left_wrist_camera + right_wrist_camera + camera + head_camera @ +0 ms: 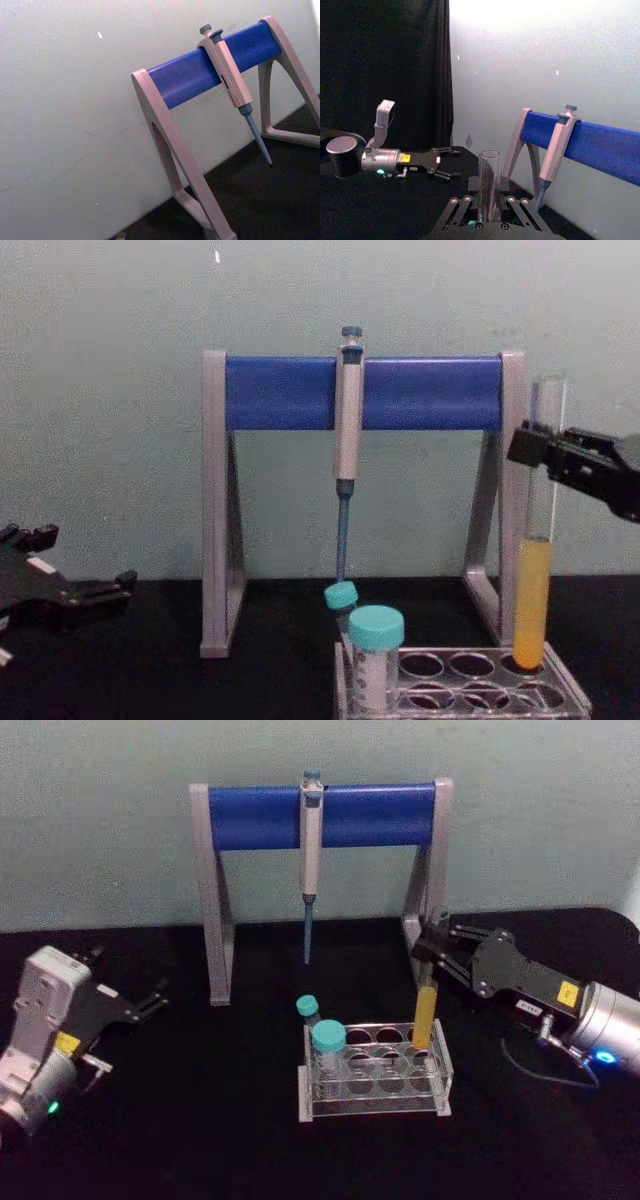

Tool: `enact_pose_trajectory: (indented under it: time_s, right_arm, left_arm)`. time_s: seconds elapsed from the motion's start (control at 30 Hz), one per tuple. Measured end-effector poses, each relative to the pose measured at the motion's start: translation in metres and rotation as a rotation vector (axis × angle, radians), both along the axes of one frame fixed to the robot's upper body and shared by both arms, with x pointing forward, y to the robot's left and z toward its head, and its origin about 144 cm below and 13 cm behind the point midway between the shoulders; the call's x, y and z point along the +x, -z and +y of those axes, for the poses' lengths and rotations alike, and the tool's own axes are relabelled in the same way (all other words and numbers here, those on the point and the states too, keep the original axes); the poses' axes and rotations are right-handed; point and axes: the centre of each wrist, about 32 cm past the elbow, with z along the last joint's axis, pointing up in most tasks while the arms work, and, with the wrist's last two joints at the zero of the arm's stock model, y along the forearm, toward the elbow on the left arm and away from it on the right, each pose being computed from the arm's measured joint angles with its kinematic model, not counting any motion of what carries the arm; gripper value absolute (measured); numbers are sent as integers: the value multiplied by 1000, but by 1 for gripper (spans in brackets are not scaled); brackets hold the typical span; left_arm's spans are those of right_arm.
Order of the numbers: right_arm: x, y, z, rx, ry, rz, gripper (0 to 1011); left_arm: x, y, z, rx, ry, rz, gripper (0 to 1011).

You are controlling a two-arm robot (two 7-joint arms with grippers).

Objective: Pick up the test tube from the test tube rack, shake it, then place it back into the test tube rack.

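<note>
One upright test tube (pixel 425 1010), its lower end just above the back right hole of the test tube rack (pixel 372 1111), is being clamped near its top by the right gripper (pixel 430 948), while the left gripper (pixel 148 1004), fingers apart, is being held far off.

The clear test tube (pixel 536 530) is glowing yellow low down; teal caps (pixel 376 626) lower centre; blue bar (pixel 425 392) crossing grey stand (pixel 214 510).

The left gripper (pixel 152 1000) is a black linkage on a boxy pale-grey wrist (pixel 45 992) with a yellow label (pixel 67 1042) and a green light (pixel 52 1107). The right gripper (pixel 433 952), black too, joins a silver cylindrical wrist (pixel 615 1015) with a blue light (pixel 606 1057) and a thin looping cable (pixel 540 1073).
</note>
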Motion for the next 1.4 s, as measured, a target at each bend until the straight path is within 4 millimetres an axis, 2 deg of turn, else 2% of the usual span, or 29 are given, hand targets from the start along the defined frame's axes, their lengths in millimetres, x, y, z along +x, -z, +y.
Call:
enact_pose_trajectory:
  time_s: [1.4]
  right_arm:
    - [-2, 27, -2, -69, 15, 91, 232]
  left_arm:
    - [0, 0, 0, 0, 0, 0, 1001]
